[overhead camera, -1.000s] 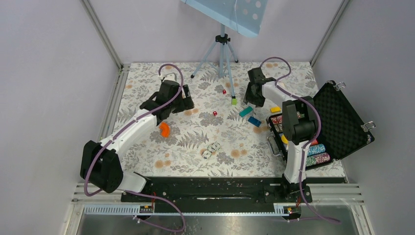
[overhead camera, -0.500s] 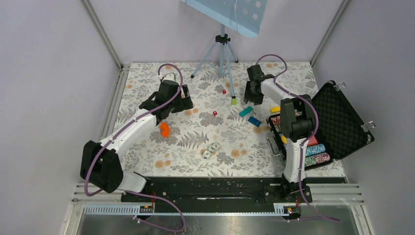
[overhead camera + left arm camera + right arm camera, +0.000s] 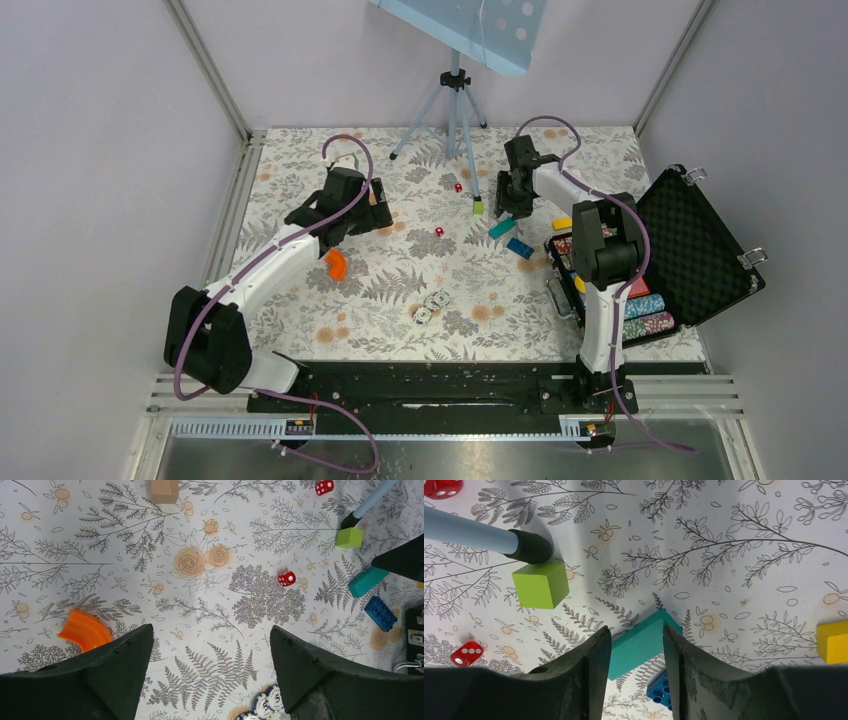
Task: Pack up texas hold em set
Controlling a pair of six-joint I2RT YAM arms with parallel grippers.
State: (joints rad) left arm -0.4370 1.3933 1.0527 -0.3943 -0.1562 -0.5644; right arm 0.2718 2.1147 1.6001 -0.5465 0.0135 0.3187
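Floral worktop (image 3: 400,290), grey walls (image 3: 100,150); the briefcase (image 3: 700,250) lies open at its right edge.
My right claw (image 3: 636,629) straddles a teal brick (image 3: 644,640), grip unclear, near a green cube (image 3: 540,584) and tripod foot (image 3: 529,547); my left claw (image 3: 211,630) gapes wide.

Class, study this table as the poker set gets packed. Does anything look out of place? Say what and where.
Yes. Among the loose red dice and chips lie toys: a green cube, blue brick, yellow block and orange curved piece. Oddest, the right gripper straddles the teal brick, which is no part of the set.
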